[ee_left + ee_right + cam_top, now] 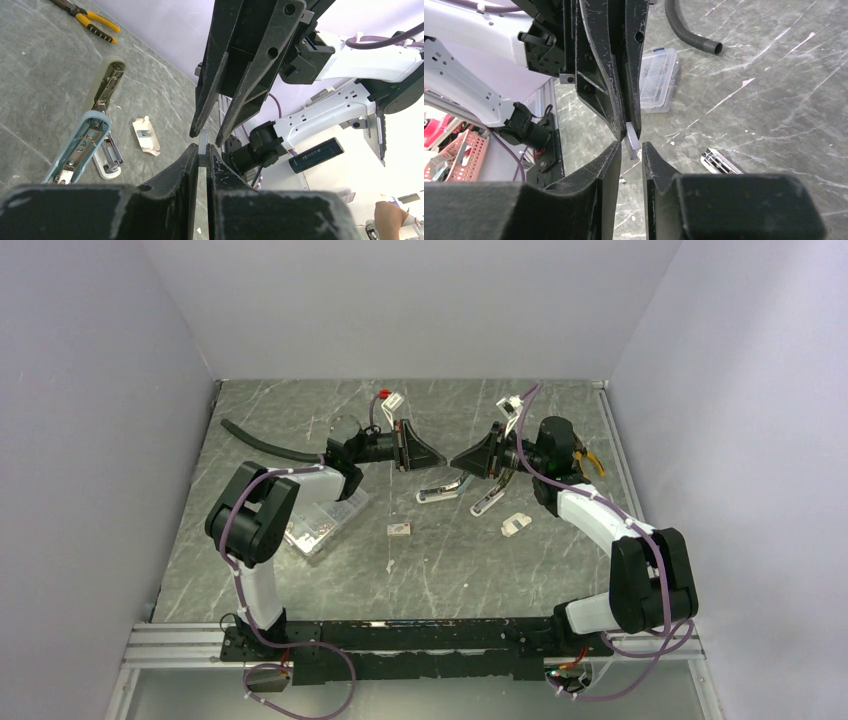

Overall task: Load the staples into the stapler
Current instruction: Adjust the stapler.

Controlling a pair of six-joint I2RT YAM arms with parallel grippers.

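Note:
My two grippers meet tip to tip in mid-air over the table's middle. The left gripper (441,461) (202,151) is shut on a short grey strip of staples (202,140) (632,141), whose free end sticks out between the fingers of my right gripper (453,462) (630,146). Those right jaws stand apart, with a gap beside the strip. Below them a stapler (441,490) (80,144) lies opened up, with a second one (489,499) (105,81) beside it. An opened white staple box (514,525) (145,135) lies near them.
A clear plastic compartment case (322,523) (657,78) sits under the left arm. A black hose (265,443) (689,35) runs at the back left. Yellow-handled pliers (90,20) lie by the right arm. A small box piece (400,529) rests in front.

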